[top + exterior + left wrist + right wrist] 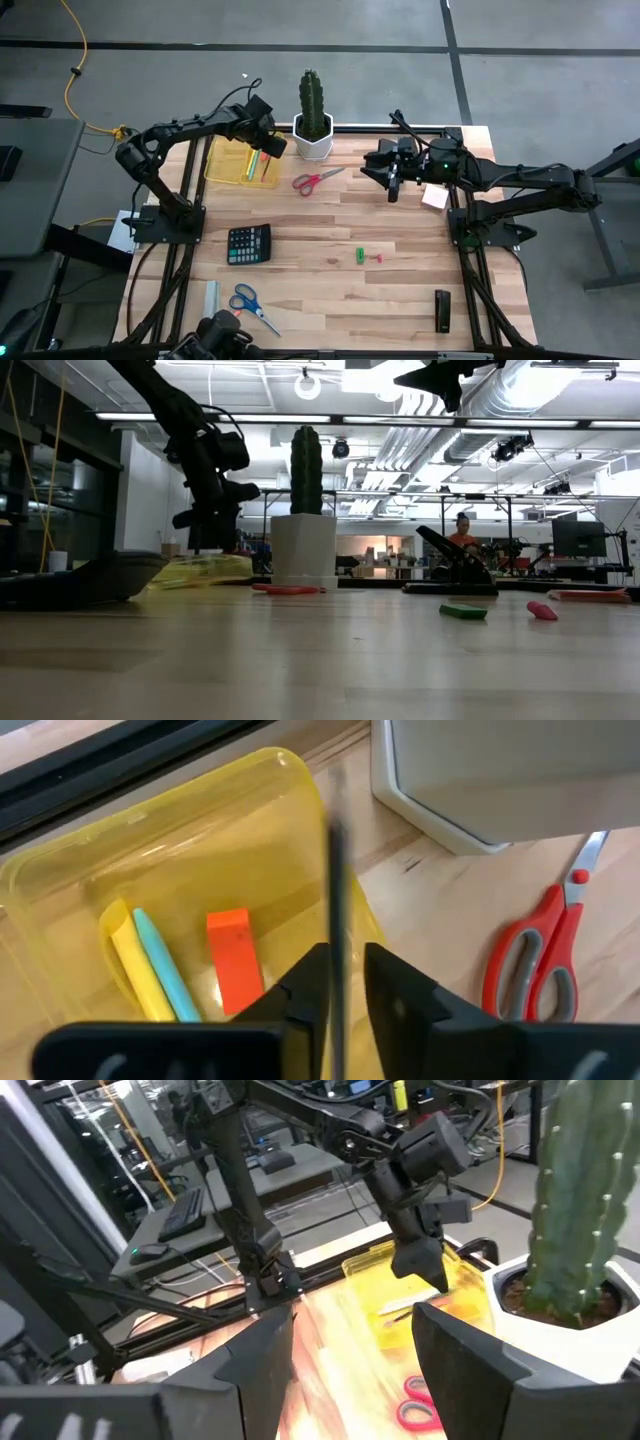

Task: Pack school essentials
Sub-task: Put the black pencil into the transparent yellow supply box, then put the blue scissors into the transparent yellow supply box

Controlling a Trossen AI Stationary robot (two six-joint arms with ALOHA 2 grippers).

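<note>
The left gripper [340, 990] hangs over the yellow tray [290, 780] at the table's far left, its fingers clenched on a thin dark stick [337, 900] that stands upright between them, above the tray's near wall. Inside the tray lie a yellow pen [130, 965], a teal pen [165, 965] touching it, and an orange block [232, 955] just beside them. In the high view the same gripper [270, 143] sits at the tray's [222, 165] right edge, close to the white pot [313, 143] of the cactus [312, 100], which stands just beside the tray and crowds that side.

In front of the pot, the red-handled scissors [318, 179] lie flat on the wood, near the tray but apart from it; the left wrist view shows them [540, 950] beside the pot's base.

The right gripper [392, 185] hovers released above the table's far middle, fingers spread and empty, pointing toward the left arm. A small pink pad [434, 196] lies beside its arm.

Farther out toward the near side: a black calculator [248, 243], a green marker [360, 256] with a small red piece [378, 258] just beside it, blue-handled scissors [250, 303] next to a pale grey bar [211, 297], and a black stapler [442, 310] well apart at the near right.
</note>
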